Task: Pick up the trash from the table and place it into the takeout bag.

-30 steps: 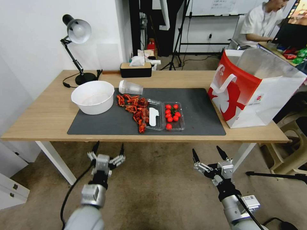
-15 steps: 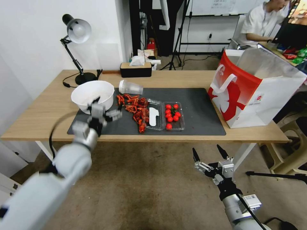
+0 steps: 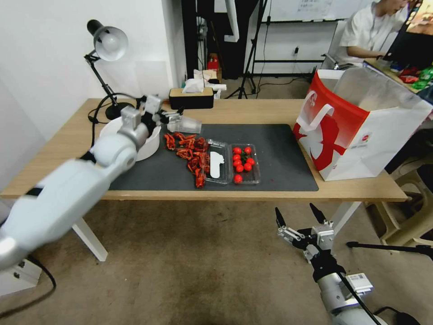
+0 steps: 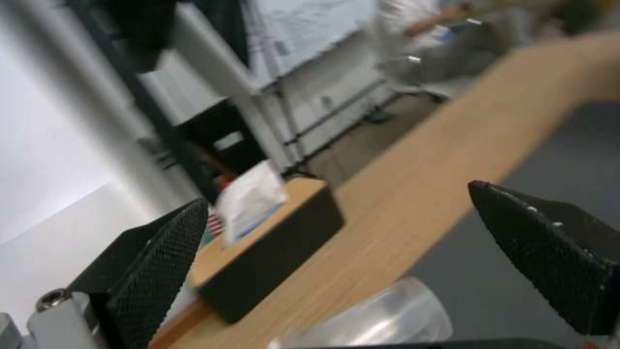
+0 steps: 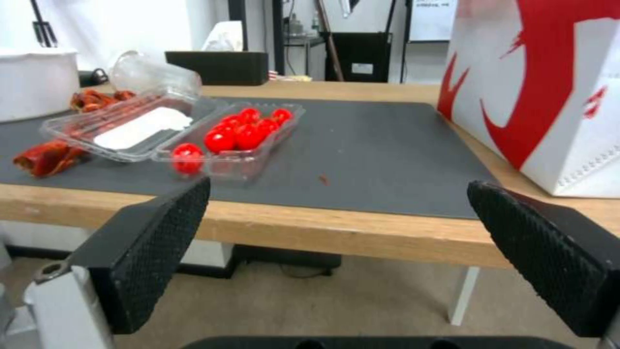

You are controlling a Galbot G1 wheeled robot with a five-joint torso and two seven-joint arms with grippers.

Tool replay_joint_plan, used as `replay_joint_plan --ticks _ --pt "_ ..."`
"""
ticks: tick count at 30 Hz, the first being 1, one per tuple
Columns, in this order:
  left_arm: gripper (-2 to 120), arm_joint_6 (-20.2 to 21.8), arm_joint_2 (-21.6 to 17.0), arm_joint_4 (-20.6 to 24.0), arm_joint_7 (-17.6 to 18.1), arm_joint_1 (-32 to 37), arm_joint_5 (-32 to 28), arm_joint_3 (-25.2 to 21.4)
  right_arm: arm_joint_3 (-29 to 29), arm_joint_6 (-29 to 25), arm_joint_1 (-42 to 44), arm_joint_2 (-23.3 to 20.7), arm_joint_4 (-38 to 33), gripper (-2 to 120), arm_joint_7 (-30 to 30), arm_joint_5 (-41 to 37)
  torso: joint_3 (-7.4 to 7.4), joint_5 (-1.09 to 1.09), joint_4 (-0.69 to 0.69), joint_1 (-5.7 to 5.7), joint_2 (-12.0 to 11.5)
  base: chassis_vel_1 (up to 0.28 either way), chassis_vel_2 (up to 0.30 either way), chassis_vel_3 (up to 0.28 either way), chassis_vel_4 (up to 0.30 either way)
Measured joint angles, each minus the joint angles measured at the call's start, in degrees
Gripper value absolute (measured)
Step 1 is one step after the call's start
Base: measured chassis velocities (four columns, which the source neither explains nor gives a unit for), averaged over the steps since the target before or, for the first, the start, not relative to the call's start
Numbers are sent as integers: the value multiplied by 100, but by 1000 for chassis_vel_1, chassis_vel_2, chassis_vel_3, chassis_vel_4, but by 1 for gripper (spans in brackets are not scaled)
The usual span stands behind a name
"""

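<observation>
The left claw (image 3: 164,113) hovers spread wide, the toppled clear plastic cup (image 3: 185,124) just beside its tips. The right claw (image 3: 300,215), also spread, hangs in front of the table, slightly above tabletop (image 3: 252,110) height.

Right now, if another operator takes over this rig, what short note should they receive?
Left gripper: open, above the clear plastic cup lying on its side, beside the white bowl.
Right gripper: open, idle, in front of the front edge of the light-wood table.
On the dark grey mat: red food scraps, clear plastic tray with cherry tomatoes.
Red-and-white paper takeout bag: upright, open, at the table's right end.
Done: nothing gripped. Left: all the trash.
</observation>
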State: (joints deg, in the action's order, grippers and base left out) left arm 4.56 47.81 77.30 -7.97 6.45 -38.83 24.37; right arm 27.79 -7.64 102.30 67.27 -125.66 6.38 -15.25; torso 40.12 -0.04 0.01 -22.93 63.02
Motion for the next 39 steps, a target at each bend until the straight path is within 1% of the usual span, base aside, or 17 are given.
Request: replay_joint_plan --ticks 3,5,6,7,8,10,11,12,13,16,19,23,26,27,29,34,39 --pt "100 -260 474 -973 -1079 -668 557 371 42 0 30 13 1 100 -5 -8 0 4 0 -1 0 0 0 0 0" --pt "100 -281 543 -1099 -1209 -753 620 412 49 0 36 13 1 100 -7 -9 0 4 -1 -1 0 0 0 0 0" --pt "100 -347 780 -1503 -1691 -1005 863 499 72 -1 48 12 4 100 -10 -19 0 4 0 0 0 0 0 0 0" --pt "100 -380 888 -1692 -1921 -1110 1008 525 83 -4 51 11 4 100 -10 -26 -1 5 -2 0 0 0 0 0 0" --pt "100 -380 888 -1692 -1921 -1110 1008 525 83 -4 51 11 4 100 -10 -26 -1 5 -2 0 0 0 0 0 0" --pt "100 -567 1215 -2405 -2725 -1425 1597 583 125 -9 59 0 6 100 -11 -54 0 6 -5 0 0 0 0 0 0" --pt "100 -567 1215 -2405 -2725 -1425 1597 583 125 -9 59 0 6 100 -11 -54 0 6 -5 0 0 0 0 0 0" --pt "100 -660 1457 -2984 -3244 -1654 2078 597 164 -14 69 -10 8 100 -14 -98 0 4 0 -1 0 0 0 0 0" --pt "100 -660 1457 -2984 -3244 -1654 2078 597 164 -14 69 -10 8 100 -14 -98 0 4 0 -1 0 0 0 0 0" --pt "100 -689 1636 -3398 -3454 -1812 2344 605 187 -40 80 -17 17 100 -19 -119 -1 5 2 0 0 0 0 0 0" --pt "100 -895 2043 -4200 -3750 -2032 3008 493 202 -114 96 -19 25 100 -19 -135 -1 4 0 1 0 0 0 0 0" --pt "100 -995 2277 -4591 -3951 -2122 3348 419 202 -129 103 -20 30 100 -20 -137 -1 4 -1 0 0 0 0 0 0" --pt "100 -1183 2570 -5090 -4522 -2226 3835 172 215 -149 125 -20 31 100 -22 -139 -1 4 -1 1 1 0 0 0 0" --pt "100 -1183 2570 -5090 -4522 -2226 3835 172 215 -149 125 -20 31 100 -22 -139 -1 4 -1 1 1 0 0 0 0" --pt "100 -1228 2652 -5268 -4772 -2269 4053 119 226 -165 143 -19 30 100 -29 -142 -1 4 -1 1 1 0 0 0 0" --pt "100 -1259 2739 -5493 -4781 -2326 4344 101 210 -185 151 -13 30 100 -39 -143 -1 4 1 1 1 0 0 0 0" --pt "100 -1237 2808 -5596 -4521 -2327 4556 104 153 -207 179 9 21 100 -47 -105 -1 4 -1 1 1 0 0 0 0"
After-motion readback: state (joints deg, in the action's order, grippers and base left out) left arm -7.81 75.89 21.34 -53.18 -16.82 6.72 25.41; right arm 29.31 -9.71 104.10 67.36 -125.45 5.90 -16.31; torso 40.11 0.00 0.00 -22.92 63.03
